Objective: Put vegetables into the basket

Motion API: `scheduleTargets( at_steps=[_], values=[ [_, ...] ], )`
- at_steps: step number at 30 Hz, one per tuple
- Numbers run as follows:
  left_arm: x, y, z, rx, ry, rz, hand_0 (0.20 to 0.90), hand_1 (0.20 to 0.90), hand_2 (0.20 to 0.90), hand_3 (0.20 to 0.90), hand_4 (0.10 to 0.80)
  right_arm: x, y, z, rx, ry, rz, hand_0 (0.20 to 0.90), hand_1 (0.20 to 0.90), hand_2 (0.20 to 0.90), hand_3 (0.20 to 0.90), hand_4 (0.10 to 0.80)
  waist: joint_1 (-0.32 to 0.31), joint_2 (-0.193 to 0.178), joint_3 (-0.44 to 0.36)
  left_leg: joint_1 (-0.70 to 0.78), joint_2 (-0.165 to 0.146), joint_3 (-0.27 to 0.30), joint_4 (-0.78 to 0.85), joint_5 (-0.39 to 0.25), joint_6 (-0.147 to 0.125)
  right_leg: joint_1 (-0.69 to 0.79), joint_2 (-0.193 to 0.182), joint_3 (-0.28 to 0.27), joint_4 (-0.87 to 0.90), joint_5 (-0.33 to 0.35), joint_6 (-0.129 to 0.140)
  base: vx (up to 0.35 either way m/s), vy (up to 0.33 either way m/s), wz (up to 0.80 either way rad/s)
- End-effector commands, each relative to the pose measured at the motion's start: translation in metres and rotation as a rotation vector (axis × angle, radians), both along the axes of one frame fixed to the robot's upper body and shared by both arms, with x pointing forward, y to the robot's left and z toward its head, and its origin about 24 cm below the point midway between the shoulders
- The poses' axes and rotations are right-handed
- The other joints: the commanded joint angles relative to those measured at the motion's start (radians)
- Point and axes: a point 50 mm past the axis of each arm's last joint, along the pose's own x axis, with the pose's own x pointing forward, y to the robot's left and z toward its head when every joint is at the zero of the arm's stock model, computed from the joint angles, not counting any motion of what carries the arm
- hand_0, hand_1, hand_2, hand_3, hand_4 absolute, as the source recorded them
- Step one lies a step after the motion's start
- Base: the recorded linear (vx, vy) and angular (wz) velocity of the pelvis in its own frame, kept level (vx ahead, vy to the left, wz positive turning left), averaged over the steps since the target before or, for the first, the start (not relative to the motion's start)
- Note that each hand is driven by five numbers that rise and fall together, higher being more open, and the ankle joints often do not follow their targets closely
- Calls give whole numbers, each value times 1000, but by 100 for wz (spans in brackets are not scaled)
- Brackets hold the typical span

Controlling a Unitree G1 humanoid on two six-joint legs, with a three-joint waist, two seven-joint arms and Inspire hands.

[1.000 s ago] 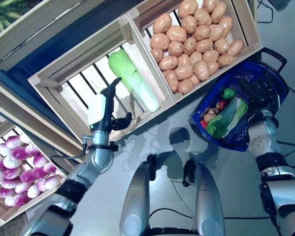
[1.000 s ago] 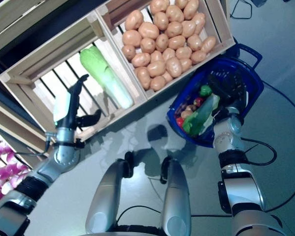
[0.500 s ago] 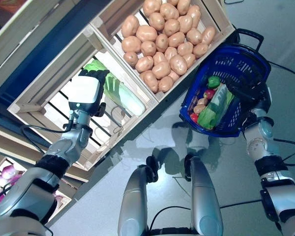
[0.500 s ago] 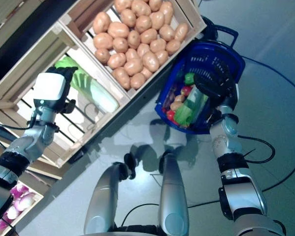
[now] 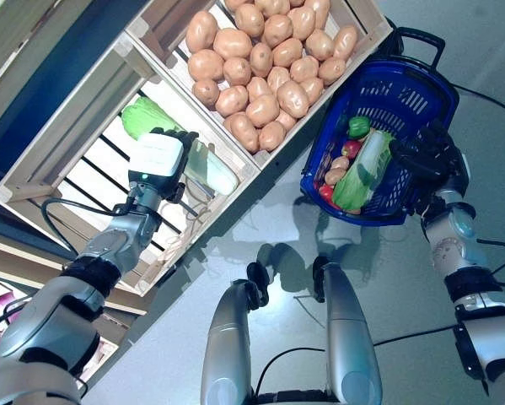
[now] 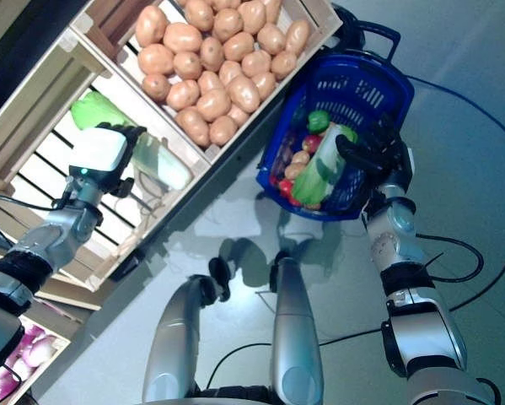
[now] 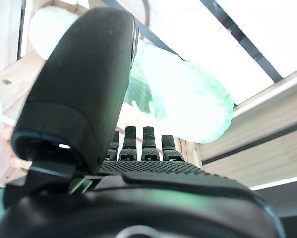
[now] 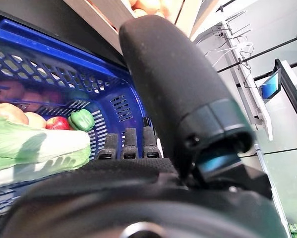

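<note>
A long green-and-white cabbage (image 5: 212,171) lies in a slatted wooden crate (image 5: 58,160) of the stand. My left hand (image 5: 157,160) is inside that crate, right over the cabbage's middle, fingers (image 7: 149,144) straight and open, with the cabbage (image 7: 180,91) just past them. The blue basket (image 5: 421,84) stands on the floor at the right. In it lie another cabbage (image 5: 359,171), a green pepper (image 5: 358,126), a red round vegetable (image 5: 351,148) and small brown ones. My right hand (image 5: 429,156) is open beside the basket's near rim (image 8: 49,69).
The wooden stand (image 5: 92,76) runs across the back and left, its crate fronts jutting toward me. The basket stands close against the stand's right end. Grey floor (image 5: 260,228) lies between the stand and me.
The camera has swung, shifting the whole scene. My left hand has moved down from the crate's front edge into the crate and now lies over the cabbage. The right hand stays by the basket.
</note>
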Motion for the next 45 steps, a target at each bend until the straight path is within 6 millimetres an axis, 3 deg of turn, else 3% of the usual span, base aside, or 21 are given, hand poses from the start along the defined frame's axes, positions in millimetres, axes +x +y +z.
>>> scheduleTargets(
  at_steps=[1,8,20,27,32,41,42,43,45],
  values=[
    [6,10,50,87,-128,15,900,900,900,900,800,3,-6,60,-23,-227,39,900,900,900,900,800,-8,13,-6,43,-42,38,-22,-57,42,71,9,-43,-121,77,-13,0,0,0],
    [12,1,56,216,-73,-12,900,900,900,900,800,7,-2,63,-2,-229,49,900,900,900,900,800,-8,13,-6,-3,-38,41,-27,-52,42,25,15,-38,-132,94,-4,-9,0,0],
    [20,-35,79,663,-92,-153,900,900,900,900,800,12,3,72,19,-255,74,900,900,900,900,800,-15,-2,-6,-115,-29,33,-24,-43,44,-76,34,-35,-152,130,13,-14,-8,-1],
    [23,-44,86,709,-39,-135,900,900,900,900,800,13,6,75,30,-265,88,900,900,900,900,800,-15,-4,-6,-166,-33,23,-20,-38,42,-118,39,-37,-163,146,18,-6,-2,-4],
    [27,-26,94,640,-8,67,900,900,900,900,800,13,7,79,33,-278,95,900,900,900,900,800,-14,-6,-6,-200,-32,20,-13,-36,44,-151,39,-36,-160,151,19,-5,6,-2],
    [22,35,93,408,12,447,900,900,900,900,800,10,8,80,35,-302,110,900,900,900,900,800,-7,-8,-6,-230,-36,15,13,-44,42,-176,32,-41,-139,146,20,0,0,0],
    [21,39,91,398,21,465,714,714,714,714,676,9,9,80,36,-304,111,900,900,900,900,800,-7,-9,-6,-230,-36,15,15,-45,41,-176,32,-41,-138,145,20,-15,16,-3],
    [19,45,87,381,41,490,300,300,300,300,400,9,10,81,38,-306,114,900,900,900,900,800,-7,-10,-6,-228,-38,14,16,-45,41,-174,31,-41,-134,143,19,0,0,0],
    [18,50,82,350,42,501,300,300,300,300,400,9,14,80,42,-310,123,900,900,900,900,800,-8,-12,-6,-221,-39,14,15,-47,40,-169,31,-42,-131,139,18,0,0,0]
  ],
)
